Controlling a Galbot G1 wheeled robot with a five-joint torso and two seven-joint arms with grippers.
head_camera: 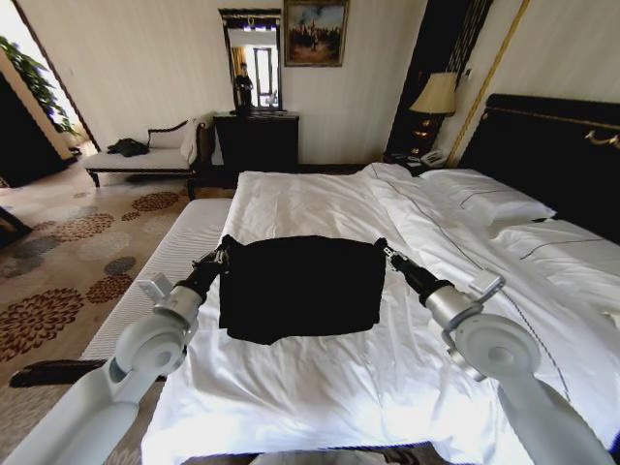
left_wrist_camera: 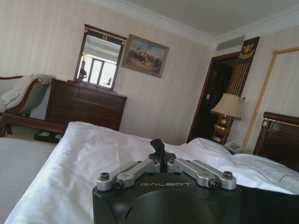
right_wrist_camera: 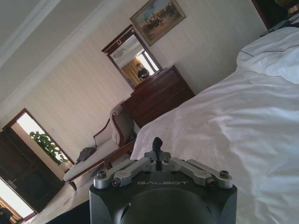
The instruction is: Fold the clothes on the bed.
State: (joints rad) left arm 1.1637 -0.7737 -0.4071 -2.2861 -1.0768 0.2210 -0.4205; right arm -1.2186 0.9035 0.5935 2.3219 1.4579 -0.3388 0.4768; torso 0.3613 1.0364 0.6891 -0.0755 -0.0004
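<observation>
- The T-shirt [head_camera: 300,288] hangs in the middle of the head view, a dark folded rectangle above the bed [head_camera: 320,208], its left edge near the duvet's left border.
- Left gripper [head_camera: 225,251] pinches the shirt's upper-left corner; right gripper [head_camera: 382,246] pinches its upper-right corner.
- White duvet lies open above and below the shirt.
- "GALBOT" is legible on both wrist housings.

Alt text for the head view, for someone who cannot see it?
A black T-shirt, already partly folded, is held up over a white bed, with the left end effector at its far-left corner and the right end effector at its far-right corner. Both look pinched shut on cloth. A dark dresser stands behind.
</observation>
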